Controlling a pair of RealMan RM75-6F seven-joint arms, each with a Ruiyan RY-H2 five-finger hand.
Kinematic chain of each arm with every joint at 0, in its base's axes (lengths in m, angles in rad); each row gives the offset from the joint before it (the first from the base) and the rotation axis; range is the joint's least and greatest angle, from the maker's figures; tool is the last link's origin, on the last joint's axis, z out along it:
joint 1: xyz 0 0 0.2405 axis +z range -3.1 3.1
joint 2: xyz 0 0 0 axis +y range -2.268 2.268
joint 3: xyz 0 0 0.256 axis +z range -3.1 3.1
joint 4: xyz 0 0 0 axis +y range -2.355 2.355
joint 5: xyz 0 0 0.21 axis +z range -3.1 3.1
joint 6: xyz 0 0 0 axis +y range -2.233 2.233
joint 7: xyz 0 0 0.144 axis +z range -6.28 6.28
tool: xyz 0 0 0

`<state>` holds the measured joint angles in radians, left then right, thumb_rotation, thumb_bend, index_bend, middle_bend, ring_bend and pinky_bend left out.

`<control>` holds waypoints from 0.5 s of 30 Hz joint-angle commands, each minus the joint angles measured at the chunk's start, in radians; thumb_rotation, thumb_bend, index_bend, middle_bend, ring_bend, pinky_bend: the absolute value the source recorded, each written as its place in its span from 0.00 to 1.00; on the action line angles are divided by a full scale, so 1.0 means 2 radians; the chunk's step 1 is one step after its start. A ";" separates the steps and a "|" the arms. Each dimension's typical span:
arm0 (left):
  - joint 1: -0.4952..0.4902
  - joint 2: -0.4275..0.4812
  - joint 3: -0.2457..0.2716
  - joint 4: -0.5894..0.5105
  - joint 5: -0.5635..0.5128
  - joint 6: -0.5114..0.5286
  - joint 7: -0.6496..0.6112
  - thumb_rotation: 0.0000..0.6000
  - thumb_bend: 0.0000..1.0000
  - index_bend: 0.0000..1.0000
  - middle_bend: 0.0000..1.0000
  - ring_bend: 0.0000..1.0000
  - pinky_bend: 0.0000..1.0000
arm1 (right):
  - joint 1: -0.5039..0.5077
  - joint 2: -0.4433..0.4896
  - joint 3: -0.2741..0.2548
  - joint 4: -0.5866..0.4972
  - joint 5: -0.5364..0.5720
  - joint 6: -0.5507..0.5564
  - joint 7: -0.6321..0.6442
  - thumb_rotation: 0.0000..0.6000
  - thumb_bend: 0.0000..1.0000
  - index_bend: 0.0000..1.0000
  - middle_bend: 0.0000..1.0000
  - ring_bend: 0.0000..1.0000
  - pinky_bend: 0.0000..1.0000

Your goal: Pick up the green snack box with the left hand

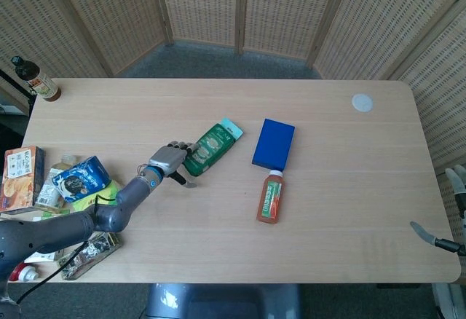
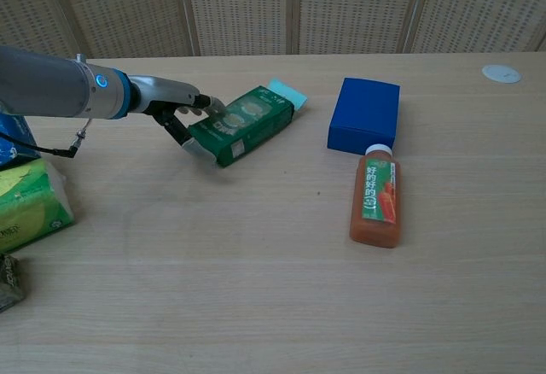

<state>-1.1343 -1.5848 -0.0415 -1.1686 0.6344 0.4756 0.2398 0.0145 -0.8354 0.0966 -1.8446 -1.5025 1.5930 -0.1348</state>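
The green snack box (image 1: 212, 144) (image 2: 247, 119) lies aslant at the middle left of the table, its pale-blue flap pointing away. My left hand (image 1: 169, 157) (image 2: 179, 109) is open against the box's near left end, with fingers over the top and the thumb under the edge. That end looks raised slightly off the wood, while the far end rests on the table. My right hand (image 1: 457, 188) shows only as a few parted fingertips at the far right edge of the head view, holding nothing.
A blue box (image 1: 274, 143) (image 2: 364, 114) lies right of the snack box, with an orange drink bottle (image 1: 270, 197) (image 2: 374, 201) on its side just in front. Several snack packs (image 1: 58, 188) (image 2: 26, 195) crowd the left edge. A white disc (image 1: 362, 102) sits far right, a sauce bottle (image 1: 36, 79) far left.
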 commanded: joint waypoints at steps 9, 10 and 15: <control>-0.011 -0.004 -0.018 -0.041 0.034 -0.027 -0.029 0.61 0.16 0.00 0.15 0.09 0.06 | -0.006 0.000 -0.001 -0.002 -0.002 0.009 0.001 0.34 0.18 0.00 0.00 0.00 0.00; -0.012 -0.005 -0.021 -0.044 0.039 -0.028 -0.032 0.61 0.16 0.00 0.15 0.09 0.06 | -0.007 0.001 -0.001 -0.001 -0.002 0.010 0.002 0.34 0.18 0.00 0.00 0.00 0.00; -0.022 -0.015 -0.037 -0.057 0.060 -0.035 -0.048 0.61 0.16 0.01 0.15 0.09 0.06 | -0.012 0.002 -0.001 -0.001 -0.001 0.015 0.007 0.34 0.18 0.00 0.00 0.00 0.00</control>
<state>-1.1714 -1.6092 -0.1078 -1.2759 0.7472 0.4110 0.1509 -0.0080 -0.8310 0.0942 -1.8463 -1.5049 1.6226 -0.1220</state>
